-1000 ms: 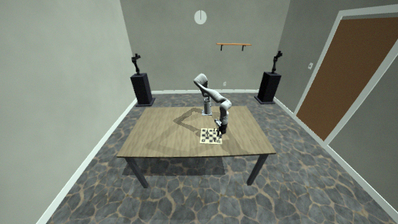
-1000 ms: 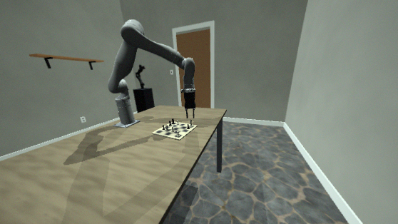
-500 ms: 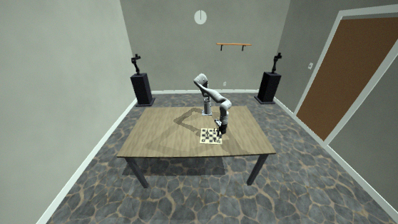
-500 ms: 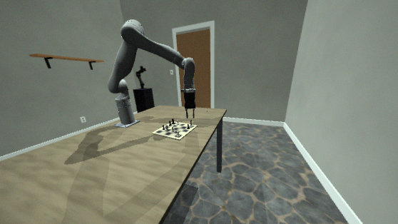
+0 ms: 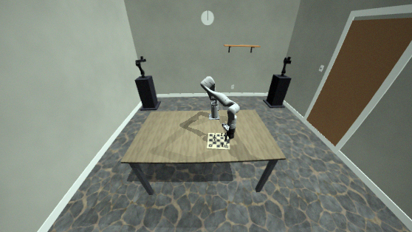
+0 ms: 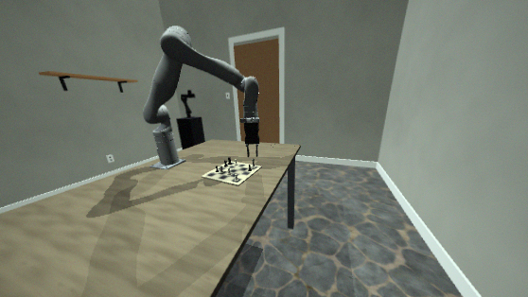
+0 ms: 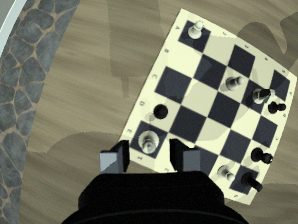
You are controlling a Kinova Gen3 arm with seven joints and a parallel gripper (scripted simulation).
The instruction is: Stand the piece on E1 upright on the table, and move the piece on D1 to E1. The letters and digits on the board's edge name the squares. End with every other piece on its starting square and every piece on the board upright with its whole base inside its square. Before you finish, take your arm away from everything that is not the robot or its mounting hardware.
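Open gripper (image 6: 253,153) (image 7: 149,150) fingers hover over the chessboard (image 5: 209,147) (image 6: 208,176) (image 7: 175,55), whose squares hold black and white pieces.

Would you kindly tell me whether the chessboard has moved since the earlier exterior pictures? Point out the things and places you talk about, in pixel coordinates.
No, the chessboard (image 5: 208,142) (image 6: 208,176) (image 7: 186,122) shows no visible shift against the table (image 5: 166,129) (image 6: 156,246) (image 7: 90,90) edge.
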